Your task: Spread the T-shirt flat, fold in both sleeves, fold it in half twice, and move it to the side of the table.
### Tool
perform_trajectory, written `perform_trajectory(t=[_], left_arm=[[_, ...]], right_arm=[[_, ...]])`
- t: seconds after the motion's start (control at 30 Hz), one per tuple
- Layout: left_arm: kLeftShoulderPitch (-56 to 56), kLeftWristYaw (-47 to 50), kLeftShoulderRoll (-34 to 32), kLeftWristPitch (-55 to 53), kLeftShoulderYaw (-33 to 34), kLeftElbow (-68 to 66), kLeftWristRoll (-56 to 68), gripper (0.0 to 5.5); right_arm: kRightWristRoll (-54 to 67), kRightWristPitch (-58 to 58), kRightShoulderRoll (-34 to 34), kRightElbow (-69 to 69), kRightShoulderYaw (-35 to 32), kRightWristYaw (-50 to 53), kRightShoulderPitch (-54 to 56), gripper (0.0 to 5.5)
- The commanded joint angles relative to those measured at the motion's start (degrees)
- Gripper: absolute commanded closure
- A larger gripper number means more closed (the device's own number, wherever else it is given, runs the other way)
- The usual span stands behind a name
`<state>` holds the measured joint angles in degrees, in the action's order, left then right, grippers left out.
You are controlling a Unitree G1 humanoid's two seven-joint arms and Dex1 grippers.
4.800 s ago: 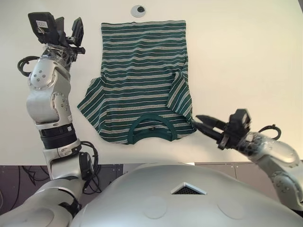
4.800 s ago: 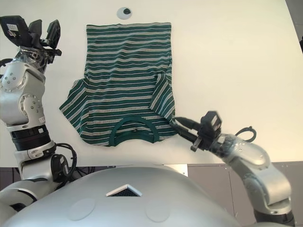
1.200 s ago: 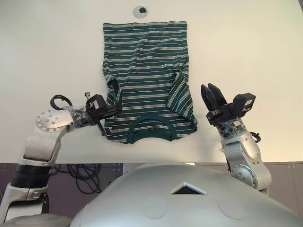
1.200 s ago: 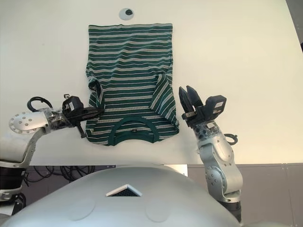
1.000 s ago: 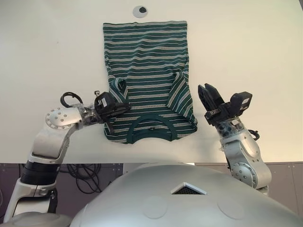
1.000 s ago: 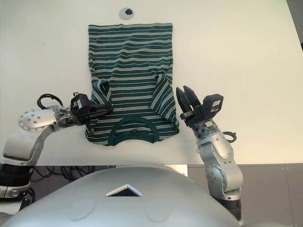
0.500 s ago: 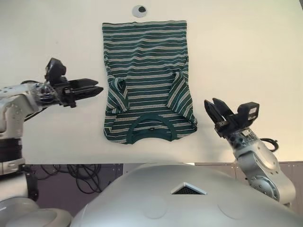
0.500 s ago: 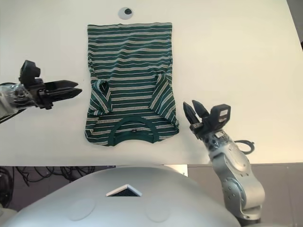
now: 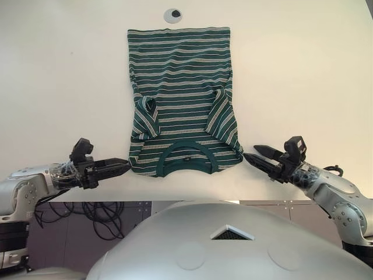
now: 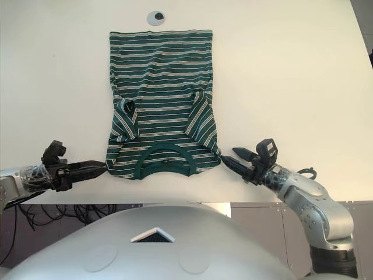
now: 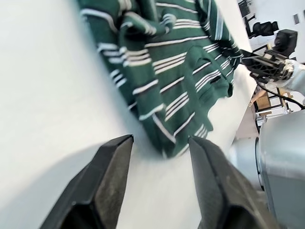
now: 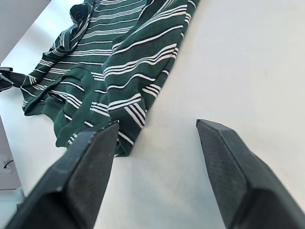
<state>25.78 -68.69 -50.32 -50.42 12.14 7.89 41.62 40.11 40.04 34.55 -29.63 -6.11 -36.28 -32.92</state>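
Left wrist view: the left pincer [image 11: 159, 140] is open to a middling width, its 2 dark fingers [image 11: 102, 176] apart with nothing held between them. It hangs low over the white bench [image 11: 43, 95], aimed at the near left shoulder corner of the T-shirt [image 11: 181, 67]. The cloth's corner lies right at the gap between the tips; I cannot tell whether they touch it.

In the right wrist view, the right pincer [image 12: 157, 125] is spread wide and also holds nothing. Its 2 fingers [image 12: 90, 167] sit low over the bench, with the near right shoulder corner of the shirt just beside 1 of them.

From the head camera, the left pincer [image 9: 122, 166] and the right pincer [image 9: 252, 153] flank the shirt's near edge, 1 at each shoulder corner. Both arms lie low along the near rim of the bench and point inward toward each other.

The dark green, white-striped T-shirt [image 9: 180, 76] lies flat in the middle of the bench [image 9: 303, 70]. Its collar [image 9: 187, 153] is nearest the robot and its hem is on the far side. Both sleeves are folded in over the body: the left sleeve [image 9: 144, 114] makes a small bunched flap, and the right sleeve [image 9: 220, 116] lies as a slanted band. The body forms a tall, narrow rectangle, not yet folded in half.

Just beyond the hem, a small round disc [image 9: 172, 14] with a dark centre sits on the bench, close to the cloth but apart from it.
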Motion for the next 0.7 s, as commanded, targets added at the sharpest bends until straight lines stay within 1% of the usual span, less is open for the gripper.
perform_trajectory(t=[0.03, 0.17, 0.37, 0.47, 0.6, 0.67, 0.7], left_arm=[[1.6, 2.0, 1.8, 1.4, -2.1, 1.3, -1.7, 3.41], [3.3, 1.3, 1.1, 2.9, -3.3, 1.5, -2.6, 3.41], [3.5, 0.9, 1.0, 5.7, -5.4, -0.5, -4.1, 3.41], [3.0, 1.0, 1.3, 6.0, -6.6, -1.1, -4.2, 3.41], [2.4, 1.5, 2.3, 6.4, -7.7, -2.2, -4.2, 3.93], [2.3, 1.7, 2.6, 6.6, -7.9, -2.4, -4.2, 4.32], [2.1, 1.7, 2.7, 6.8, -8.2, -2.5, -4.2, 4.4]], right_arm=[[-1.5, 0.1, 0.0, 1.9, 2.1, -1.0, 0.3, 2.53], [-0.9, 1.5, 1.6, -0.4, 4.3, -2.7, -1.0, 2.53], [-1.9, 2.1, 0.8, 0.2, 5.6, -2.0, -0.6, 2.53], [-3.8, 1.9, 1.3, 1.2, 6.8, -1.3, -0.4, 3.03], [-5.1, 2.2, 1.7, 1.5, 7.9, -1.1, -0.4, 3.67], [-5.5, 2.2, 2.0, 1.6, 8.6, -1.2, -0.3, 4.1], [-5.6, 2.2, 2.1, 1.7, 8.7, -1.3, -0.4, 4.2]])
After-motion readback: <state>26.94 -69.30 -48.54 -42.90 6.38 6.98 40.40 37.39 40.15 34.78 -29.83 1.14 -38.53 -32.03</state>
